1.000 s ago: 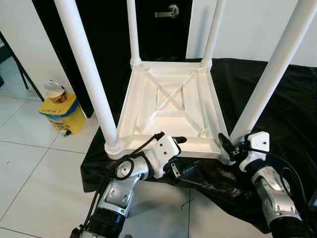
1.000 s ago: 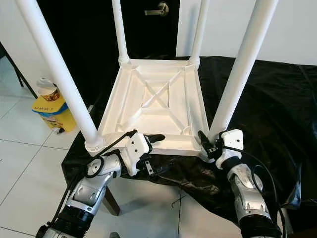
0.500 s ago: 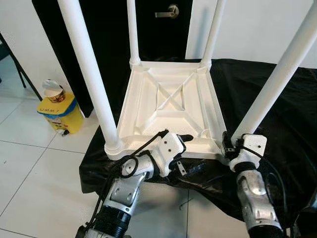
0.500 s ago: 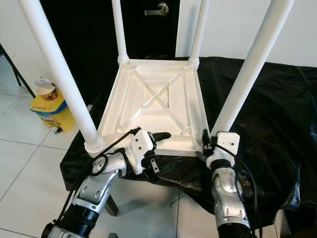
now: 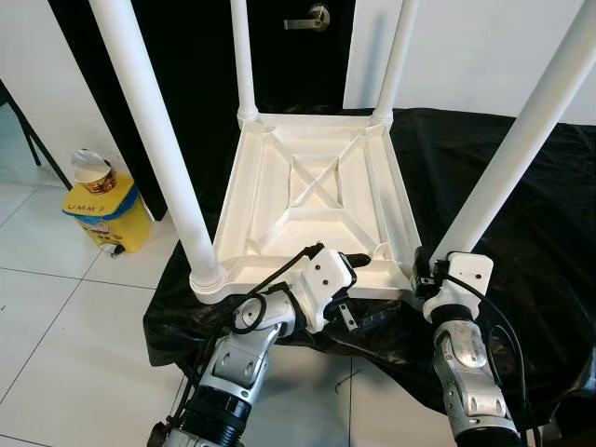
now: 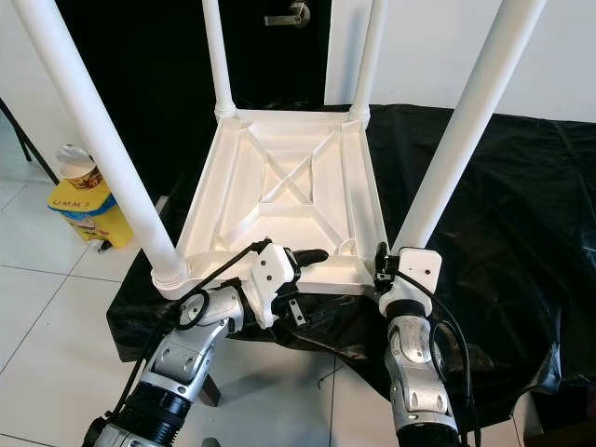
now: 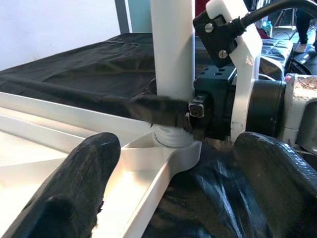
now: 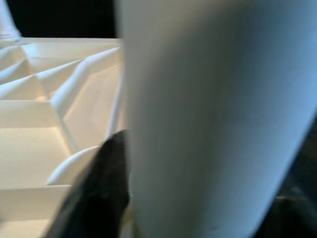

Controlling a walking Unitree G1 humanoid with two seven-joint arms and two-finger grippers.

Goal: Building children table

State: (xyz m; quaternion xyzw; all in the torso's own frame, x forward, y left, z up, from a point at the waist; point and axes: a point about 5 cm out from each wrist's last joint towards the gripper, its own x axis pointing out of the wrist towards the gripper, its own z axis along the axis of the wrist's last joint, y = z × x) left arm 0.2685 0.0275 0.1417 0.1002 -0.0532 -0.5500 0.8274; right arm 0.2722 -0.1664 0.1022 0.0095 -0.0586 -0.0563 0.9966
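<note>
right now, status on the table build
Right gripper clamped on near right leg at its base. Left gripper open, straddling near rim of upturned table top. All four legs up.

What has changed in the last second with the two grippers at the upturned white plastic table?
The right gripper has turned at the base of the near right white leg and now closes around it. The left gripper has shifted slightly toward that corner, one finger over the rim of the white plastic table, one below. The table, its four legs and the black cloth stayed put.

Upturned table [image 5: 317, 196] on cloth [image 5: 521, 214]
</note>
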